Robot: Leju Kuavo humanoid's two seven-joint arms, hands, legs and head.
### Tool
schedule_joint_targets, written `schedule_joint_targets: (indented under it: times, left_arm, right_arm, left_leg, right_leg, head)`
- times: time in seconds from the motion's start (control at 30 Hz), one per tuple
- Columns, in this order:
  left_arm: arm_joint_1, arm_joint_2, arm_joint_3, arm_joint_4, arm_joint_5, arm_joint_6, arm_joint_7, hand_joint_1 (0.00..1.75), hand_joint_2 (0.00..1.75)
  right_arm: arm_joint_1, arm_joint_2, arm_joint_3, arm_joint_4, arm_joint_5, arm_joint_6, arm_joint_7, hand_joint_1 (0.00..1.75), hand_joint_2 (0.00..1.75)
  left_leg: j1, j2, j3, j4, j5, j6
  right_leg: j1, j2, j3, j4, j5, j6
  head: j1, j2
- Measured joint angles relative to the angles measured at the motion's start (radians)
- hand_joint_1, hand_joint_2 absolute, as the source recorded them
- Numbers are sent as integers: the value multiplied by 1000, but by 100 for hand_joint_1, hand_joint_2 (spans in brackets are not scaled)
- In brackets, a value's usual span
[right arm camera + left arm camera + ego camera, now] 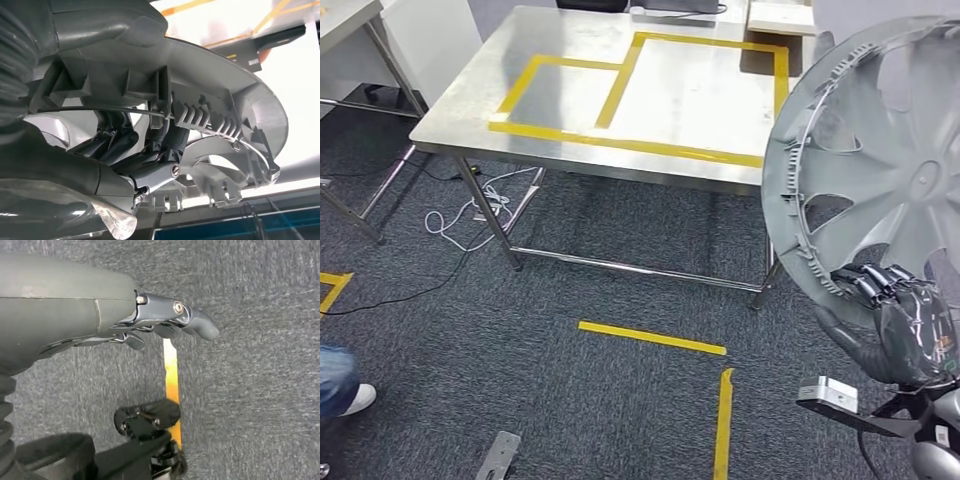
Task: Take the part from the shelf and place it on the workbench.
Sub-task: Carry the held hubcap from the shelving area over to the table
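Part (882,160) is gripped at its rim by the right hand (905,315), left hand (166,322) hanging empty with fingers loosely extended, table (471,95) placement not yet made.

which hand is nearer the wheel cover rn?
Right. The right hand grips the grey wheel cover at its lower rim, fingers hooked through it. The left hand hangs over carpet, holding nothing, apart from the cover.
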Motion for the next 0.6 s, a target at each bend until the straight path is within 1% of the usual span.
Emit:
schedule_joint_targets:
  times: [0.03,0.07,0.1,0.13,0.17,0.2,0.23,0.27,0.3,0.33,0.37,0.4,0.47,0.5,0.53,0.6]
  left_arm:
    - [0,0,1,0,0,0,0,0,175]
    - [-1,0,2,0,0,-1,-1,0,175]
    - [-1,0,2,0,-1,-2,-1,0,175]
    - [0,0,3,0,-1,-2,-1,0,175]
    - [1,0,3,0,-3,-3,-1,0,175]
    - [1,-1,4,0,-4,-4,-1,0,175]
    - [1,-1,4,0,-6,-5,-1,0,175]
    - [1,-1,4,0,-7,-5,-1,0,175]
    - [1,-1,5,0,-7,-6,-1,0,175]
    - [1,0,5,0,-7,-6,-1,0,175]
    - [2,0,5,0,-7,-6,-1,0,175]
    - [2,0,5,0,-8,-7,-1,0,175]
    - [1,3,6,0,-9,-10,-2,0,175]
    - [1,3,6,0,-10,-12,-2,0,175]
    - [0,3,6,0,-10,-13,-3,0,175]
    - [1,2,6,1,-13,-15,-3,0,175]
  right_arm:
    - [0,0,-1,0,0,0,-1,175,175]
    - [0,0,-2,0,0,0,-2,175,175]
    - [1,0,-3,1,0,0,-3,175,175]
    - [3,0,-3,1,1,0,-4,175,175]
    - [5,0,-2,2,1,0,-4,175,175]
    - [7,0,-2,2,1,0,-5,175,175]
    - [9,0,-2,2,2,0,-5,175,175]
    - [9,0,-2,3,2,0,-5,175,175]
    - [9,0,-3,3,2,-1,-6,175,175]
    - [9,1,-3,3,2,-1,-6,175,175]
    - [11,1,-3,3,2,-1,-6,175,175]
    - [12,1,-4,3,2,-1,-7,175,175]
    - [13,1,-4,3,1,0,-7,175,175]
    - [13,1,-4,3,1,0,-7,175,175]
    - [13,1,-4,3,1,0,-7,175,175]
    - [13,1,-3,3,2,0,-8,175,175]
  left_leg:
    - [2,0,4,-6,2,1]
    - [1,0,6,-7,1,3]
    - [1,0,6,-6,0,4]
    - [0,0,7,-5,-2,4]
    - [0,0,8,-4,-4,4]
    - [1,0,10,-2,-7,3]
    - [1,-1,12,2,-11,0]
    - [0,-2,12,7,-16,-4]
    - [-2,-3,11,13,-20,-9]
    - [-4,-4,8,19,-23,-13]
    - [-6,-4,6,22,-24,-17]
    - [-6,-4,5,24,-24,-19]
    - [-5,-4,4,34,-35,-27]
    - [-3,-3,-6,59,-50,-33]
    - [0,-2,-25,104,-74,-40]
    - [9,-1,-88,235,-127,-52]
  right_leg:
    - [0,0,-23,47,-25,2]
    - [0,1,-54,108,-54,4]
    - [0,1,-87,171,-77,7]
    - [0,1,-111,211,-84,10]
    - [-1,1,-118,217,-71,12]
    - [-2,0,-105,182,-40,14]
    - [-4,0,-77,118,0,16]
    - [-4,0,-46,53,25,16]
    - [-5,0,-20,3,42,12]
    - [-4,1,-6,-24,45,8]
    - [-2,3,-1,-29,40,2]
    - [-2,4,1,-30,41,-5]
    - [-5,3,5,-32,41,-14]
    - [-8,2,8,-34,40,-19]
    - [-10,0,12,-35,38,-23]
    - [-10,-1,17,-35,34,-28]
  head:
    - [1,0]
    - [1,0]
    - [2,0]
    - [1,0]
    - [1,0]
    - [1,0]
    - [1,0]
    - [2,0]
    - [2,0]
    - [2,0]
    - [2,0]
    - [2,0]
    - [0,0]
    - [-2,0]
    - [-4,0]
    - [-7,0]
